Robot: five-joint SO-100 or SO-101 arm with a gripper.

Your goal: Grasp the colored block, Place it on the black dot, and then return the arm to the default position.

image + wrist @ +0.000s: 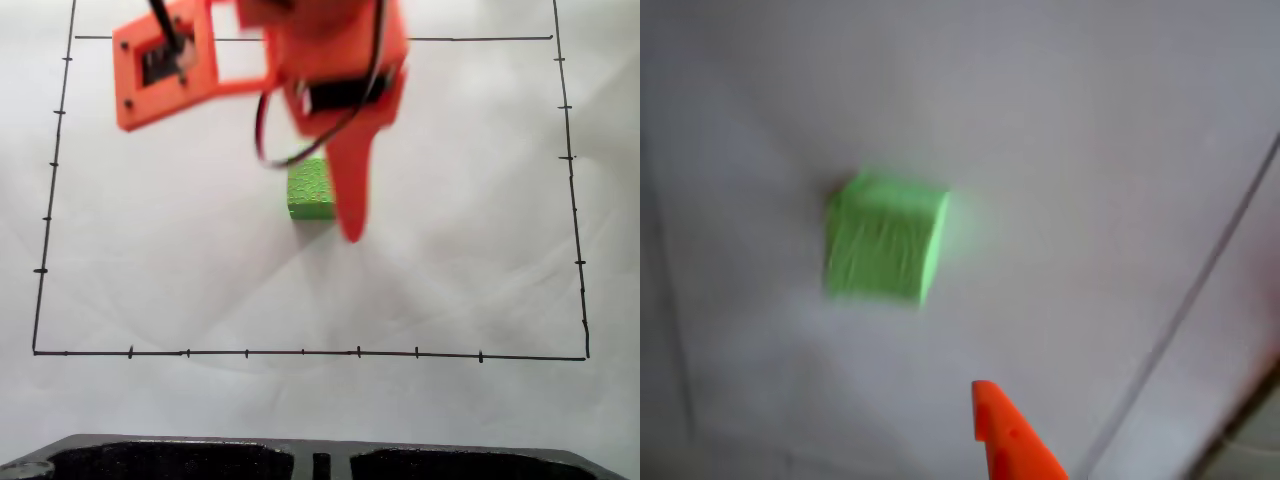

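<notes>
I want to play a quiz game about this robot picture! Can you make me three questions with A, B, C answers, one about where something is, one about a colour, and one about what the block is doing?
1. In the fixed view, where is the green block?
A. Inside the black border lines
B. Outside the lines
C. On top of the arm

2. What colour is the arm?
A. Blue
B. Orange
C. Yellow

3. What is the block doing?
A. Hanging in the air
B. Split in two
C. Sitting on the white paper

Answers:
1. A, the lines run all round it.
2. B, its body and pointed finger are bright orange.
3. C, in the wrist view the block lies on the paper, apart from the finger tip.
</notes>
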